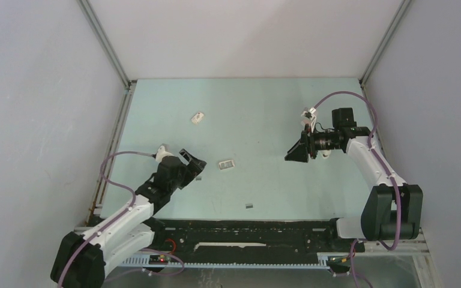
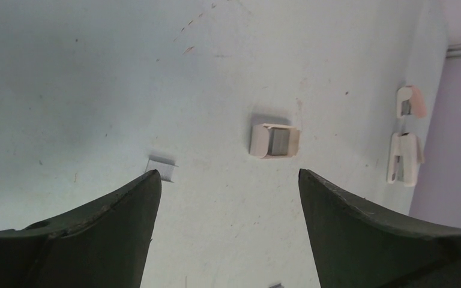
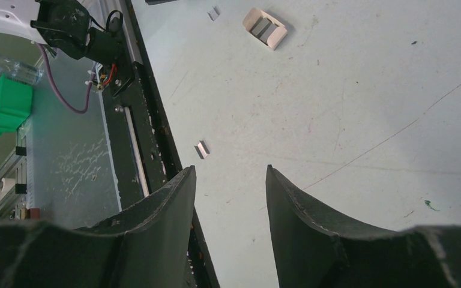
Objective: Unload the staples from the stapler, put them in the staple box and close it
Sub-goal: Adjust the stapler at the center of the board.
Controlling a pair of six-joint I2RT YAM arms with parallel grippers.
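**A:** Left claw (image 2: 229,174)?

**B:** Fingers spread wide, nothing between them, low over the tabletop (image 2: 96,72). One staple strip (image 2: 161,168) lies flat just beside the tip of the finger on the picture's left.

**A:** Further out?

**B:** Small white box (image 2: 274,141) with a grey block inside lies ahead, nearer the other finger. Small white stapler (image 1: 198,117) lies well apart, off to the side.

**A:** Right claw (image 3: 230,169)?

**B:** Fingers partly spread, empty, held above the tabletop. A second strip (image 3: 201,149) lies ahead of it, near the black rail (image 3: 150,138).
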